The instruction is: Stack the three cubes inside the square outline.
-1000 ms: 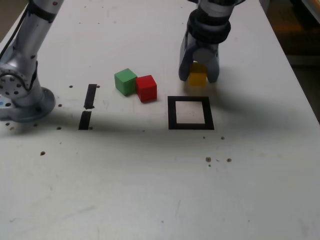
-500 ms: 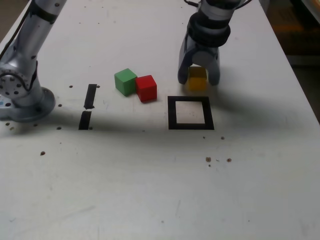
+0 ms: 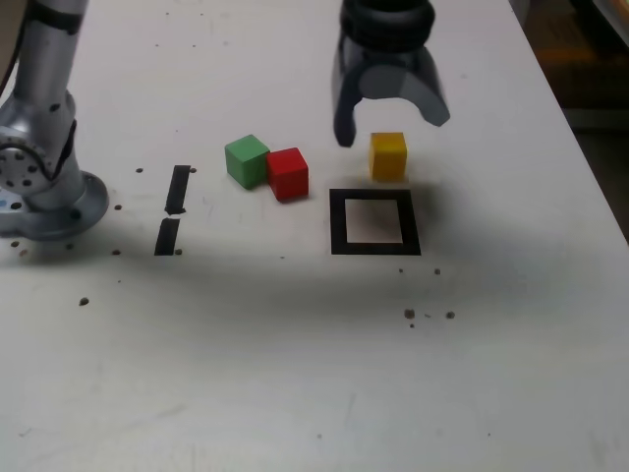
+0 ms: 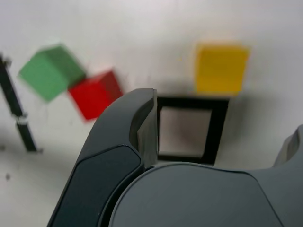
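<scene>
The yellow cube (image 3: 388, 155) rests on the white table just beyond the far side of the square outline (image 3: 337, 222), outside it. My gripper (image 3: 390, 123) hangs open above the yellow cube, holding nothing. The red cube (image 3: 288, 173) and green cube (image 3: 246, 159) touch each other toward the exterior view's left of the outline. In the wrist view the yellow cube (image 4: 221, 68), red cube (image 4: 96, 93), green cube (image 4: 51, 71) and the outline (image 4: 218, 127) all show past my gripper (image 4: 222, 118), whose jaws are spread wide.
The arm's base (image 3: 44, 192) stands at the exterior view's left. Two short black tape strips (image 3: 175, 206) lie between it and the cubes. Small dark specks (image 3: 410, 314) dot the table. The table's edge (image 3: 595, 167) runs along the exterior view's right.
The jaws opened off the yellow cube and the gripper rose and shifted slightly. The yellow cube now sits free behind the outline.
</scene>
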### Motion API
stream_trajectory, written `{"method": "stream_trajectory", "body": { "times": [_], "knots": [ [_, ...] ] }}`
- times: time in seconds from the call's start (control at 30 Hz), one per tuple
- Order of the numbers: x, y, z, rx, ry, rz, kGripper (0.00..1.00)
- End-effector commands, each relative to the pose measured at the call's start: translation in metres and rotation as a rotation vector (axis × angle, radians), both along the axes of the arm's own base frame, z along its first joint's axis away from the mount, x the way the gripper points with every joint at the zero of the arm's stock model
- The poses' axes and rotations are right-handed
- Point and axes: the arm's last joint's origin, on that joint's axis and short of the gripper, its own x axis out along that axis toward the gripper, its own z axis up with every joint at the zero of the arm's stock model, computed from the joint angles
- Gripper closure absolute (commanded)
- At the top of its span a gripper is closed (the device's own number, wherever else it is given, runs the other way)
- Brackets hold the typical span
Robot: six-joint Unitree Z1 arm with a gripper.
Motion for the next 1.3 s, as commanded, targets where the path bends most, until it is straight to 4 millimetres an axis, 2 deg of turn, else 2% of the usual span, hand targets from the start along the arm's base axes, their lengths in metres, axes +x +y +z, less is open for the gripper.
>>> {"method": "stream_trajectory", "body": {
  "times": [0.0, 0.1, 0.27, 0.53, 0.93, 1.03, 1.17, 1.27],
  "knots": [
    [-0.022, -0.006, 0.018, -0.019, -0.035, 0.023, 0.00],
    [-0.055, -0.012, 0.009, -0.068, 0.017, 0.128, 0.00],
    [-0.076, -0.012, -0.006, -0.069, 0.028, 0.244, 0.01],
    [-0.074, -0.003, -0.041, -0.072, 0.056, 0.309, 0.03],
    [-0.069, 0.007, -0.066, -0.063, 0.111, 0.345, 0.17],
    [-0.071, 0.010, -0.067, -0.057, 0.118, 0.354, 0.29],
    [-0.071, 0.012, -0.065, -0.037, 0.101, 0.366, 0.58],
    [-0.070, 0.013, -0.065, -0.028, 0.084, 0.372, 0.68]
  ]
}}
